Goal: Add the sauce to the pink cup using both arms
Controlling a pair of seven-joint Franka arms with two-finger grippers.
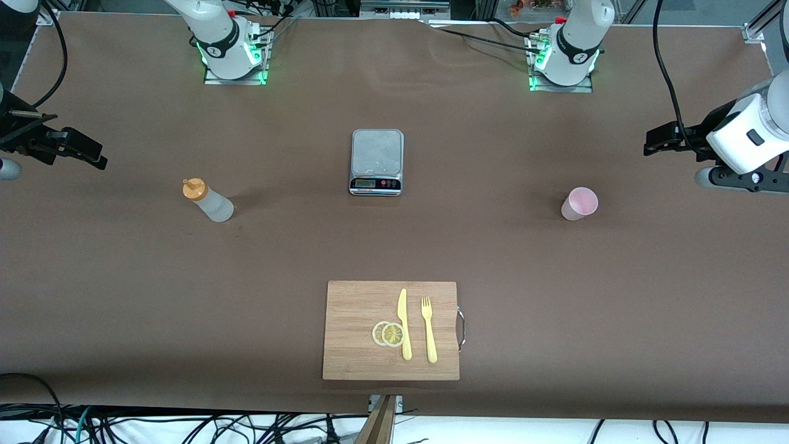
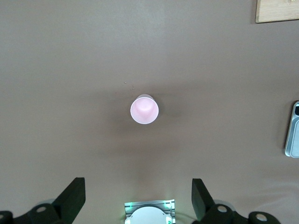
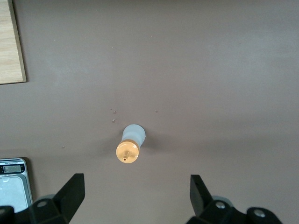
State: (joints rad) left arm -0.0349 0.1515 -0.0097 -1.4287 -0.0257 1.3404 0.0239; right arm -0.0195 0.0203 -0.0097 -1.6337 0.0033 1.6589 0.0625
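Sauce bottle [image 1: 208,201] stands upright on the brown table [image 1: 123,296] toward the right arm's end, orange nozzle cap [image 1: 194,189] on top, nothing touching it. Also seen from above in the right wrist view [image 3: 129,147].

Pink cup [image 1: 579,204] stands upright and open-mouthed toward the left arm's end, well apart from the bottle; looks empty in the left wrist view [image 2: 144,109].

Between bottle and cup, a bit farther from the front camera, sits a kitchen scale [image 1: 376,161]. Nearer the front camera is a wooden cutting board [image 1: 351,308] carrying two lemon slices [image 1: 388,333], a yellow plastic knife [image 1: 404,324] and a yellow plastic fork [image 1: 428,330]; the slices touch the knife, the fork lies just beside it.

Right gripper [image 3: 135,192] hangs high over the table at the right arm's end, fingers spread wide, holding nothing, bottle below it. Left gripper [image 2: 138,193] hangs high at the left arm's end, fingers likewise spread wide and empty, cup below it. Neither gripper touches anything.
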